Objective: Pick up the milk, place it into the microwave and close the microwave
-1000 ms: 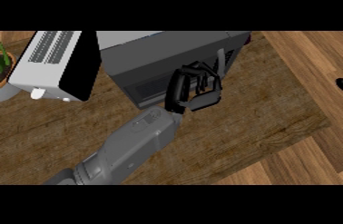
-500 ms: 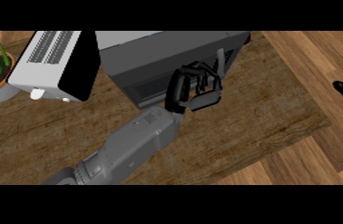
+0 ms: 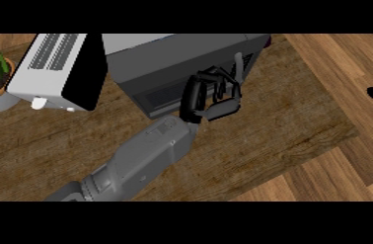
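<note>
The microwave [image 3: 167,60] stood at the far side of the wooden counter [image 3: 262,149], its dark front turned toward me. As far as I could make out, its door lay flat against the body. The milk did not show anywhere in my view, so I could not tell where it was.

My left hand [image 3: 218,105] was up against the right part of the microwave's front, by the window. Its fingers [image 3: 207,82] were curled over toward the palm, and I could see nothing held inside them. A thin grey upright strip rose just beyond the fingertips, near the microwave's right edge. I could not tell whether it was part of the hand or of the door. My grey forearm ran in from the lower left and crossed the counter on a slant.

A white toaster [image 3: 51,65] with a black side stood just beside the microwave, on its left. Something green [image 3: 4,70] showed at the left edge.
</note>
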Controlling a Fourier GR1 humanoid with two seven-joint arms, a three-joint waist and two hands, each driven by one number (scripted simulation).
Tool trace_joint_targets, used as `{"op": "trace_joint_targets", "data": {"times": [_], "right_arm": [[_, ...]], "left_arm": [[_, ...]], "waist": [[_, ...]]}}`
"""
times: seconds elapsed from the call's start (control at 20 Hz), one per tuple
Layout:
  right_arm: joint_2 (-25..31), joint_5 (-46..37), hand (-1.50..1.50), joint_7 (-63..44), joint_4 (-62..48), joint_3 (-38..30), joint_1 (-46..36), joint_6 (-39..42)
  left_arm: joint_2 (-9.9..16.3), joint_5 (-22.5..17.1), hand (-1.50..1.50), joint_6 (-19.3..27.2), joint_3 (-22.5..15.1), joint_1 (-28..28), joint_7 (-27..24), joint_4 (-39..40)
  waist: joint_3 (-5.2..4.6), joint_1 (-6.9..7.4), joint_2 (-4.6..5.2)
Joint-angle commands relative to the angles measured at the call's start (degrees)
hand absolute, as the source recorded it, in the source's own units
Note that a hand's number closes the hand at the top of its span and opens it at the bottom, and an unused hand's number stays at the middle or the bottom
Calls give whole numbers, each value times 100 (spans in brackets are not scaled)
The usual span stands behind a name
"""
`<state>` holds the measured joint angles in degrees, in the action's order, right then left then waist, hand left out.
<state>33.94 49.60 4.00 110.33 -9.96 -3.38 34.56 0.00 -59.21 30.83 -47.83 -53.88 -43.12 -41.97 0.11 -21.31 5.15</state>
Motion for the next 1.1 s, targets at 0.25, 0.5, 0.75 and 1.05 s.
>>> {"op": "trace_joint_targets", "data": {"times": [0.25,0.5,0.75,1.05], "right_arm": [[116,407,-150,-38,28,25,-141,177],[135,583,-150,-67,99,117,-128,282],[301,742,-150,-104,128,-89,-38,292],[376,835,-150,-138,200,-245,204,288]], "left_arm": [[0,51,150,-17,-306,-478,430,805],[0,-106,150,200,-359,-403,588,962],[0,-269,150,407,-411,-356,701,1104],[-1,-528,150,410,-476,-63,695,1198]], "waist": [[14,-4,40],[3,135,26],[-5,269,-58],[-12,490,-73]]}}
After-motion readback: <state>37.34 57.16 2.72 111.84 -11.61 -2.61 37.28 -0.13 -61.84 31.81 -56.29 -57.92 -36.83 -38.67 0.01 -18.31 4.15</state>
